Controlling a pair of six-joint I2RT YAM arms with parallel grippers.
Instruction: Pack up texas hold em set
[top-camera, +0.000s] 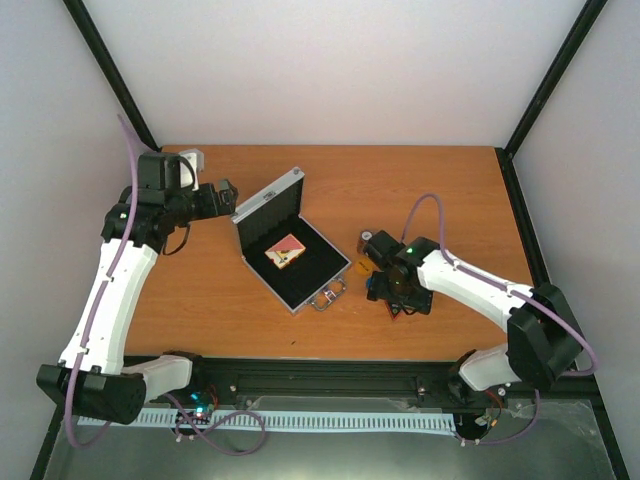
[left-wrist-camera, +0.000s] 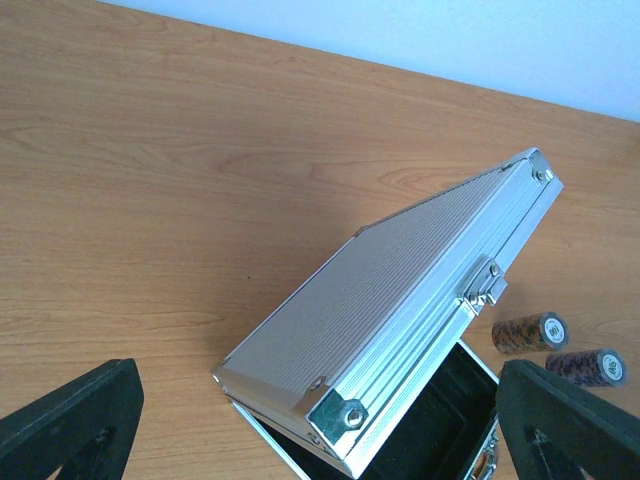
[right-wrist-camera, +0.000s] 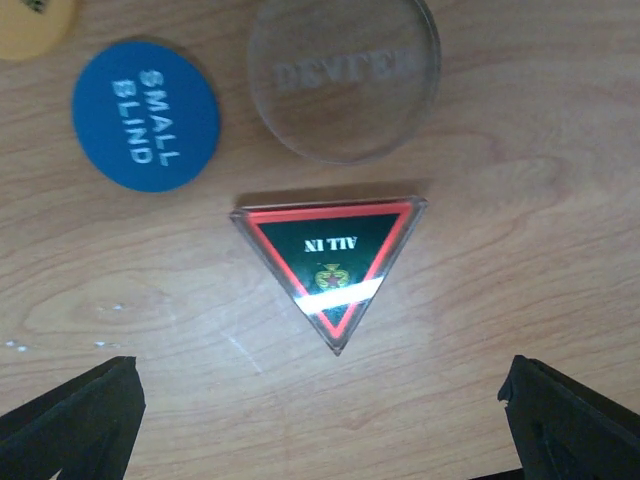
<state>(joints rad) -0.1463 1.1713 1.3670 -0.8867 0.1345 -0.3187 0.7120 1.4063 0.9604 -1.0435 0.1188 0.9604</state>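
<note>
We're looking down on the case (top-camera: 312, 272), which sits open mid-table (top-camera: 450, 190) with its black lining showing. Its ribbed silver lid (left-wrist-camera: 400, 290) is tilted up on the far-left side and the metal handle (top-camera: 328, 297) faces the near edge. The red deck (top-camera: 285, 251) lies inside on the lining, tilted at an angle to the walls.

On our left, the left gripper (top-camera: 228, 192) hovers just behind the raised lid with its fingers (left-wrist-camera: 70, 425) spread wide and nothing between them. It is close to the lid but not touching it. From that wrist we also catch two chip stacks (left-wrist-camera: 529, 331) standing upright on the wood, just past the case's right corner.

Over on the right, the right gripper (right-wrist-camera: 318, 400) hangs low above the loose pieces, to the right of the case. Its jaws are wide apart too, and empty. Right below it lies the triangle button (right-wrist-camera: 332, 262), flat on the wood, point toward the fingers, its "ALL IN" lettering upside down in this view. Beyond it sit the blue disc (right-wrist-camera: 146, 114), marked "SMALL BLIND", and the clear disc (right-wrist-camera: 343, 75), side by side and apart from the triangle. A sliver of the orange disc (right-wrist-camera: 35, 20) peeks in at the corner. All of these lie outside the case.
</note>
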